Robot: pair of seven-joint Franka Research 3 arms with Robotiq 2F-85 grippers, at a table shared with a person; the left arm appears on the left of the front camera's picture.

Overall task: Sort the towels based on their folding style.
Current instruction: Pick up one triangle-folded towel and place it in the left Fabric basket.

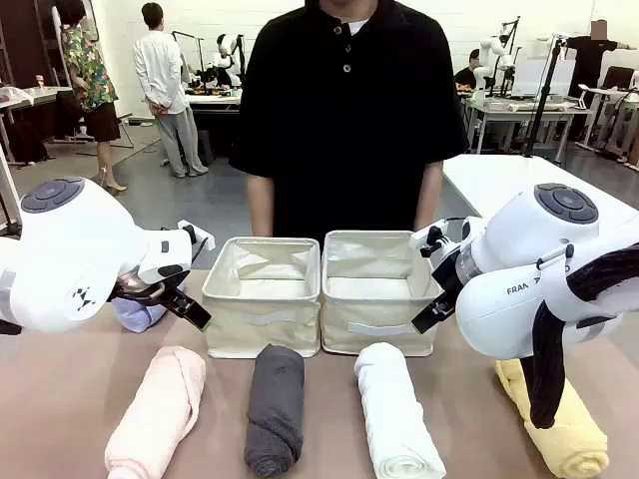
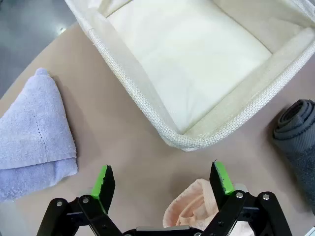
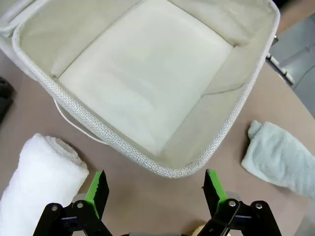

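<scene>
Four rolled towels lie in a row along the near edge: pink [image 1: 160, 409], dark grey [image 1: 275, 404], white [image 1: 397, 419] and yellow [image 1: 559, 424]. A lavender-blue folded towel [image 1: 140, 315] rests left of the bins, partly behind my left gripper [image 1: 192, 307]. That gripper [image 2: 162, 179] is open above the pink roll's end [image 2: 192, 211], with the lavender wedge [image 2: 32, 132] to one side and the grey roll [image 2: 298, 132] to the other. My right gripper [image 1: 431, 314] is open too [image 3: 155, 187], hovering between the white roll [image 3: 37, 182] and a pale teal folded towel [image 3: 283, 157].
Two beige fabric bins [image 1: 262, 294] [image 1: 377, 289] stand side by side mid-table, both with nothing inside. A person in a black shirt [image 1: 344, 110] stands right behind them. The left bin's corner [image 2: 182, 140] and the right bin's rim [image 3: 123, 142] lie just ahead of the fingers.
</scene>
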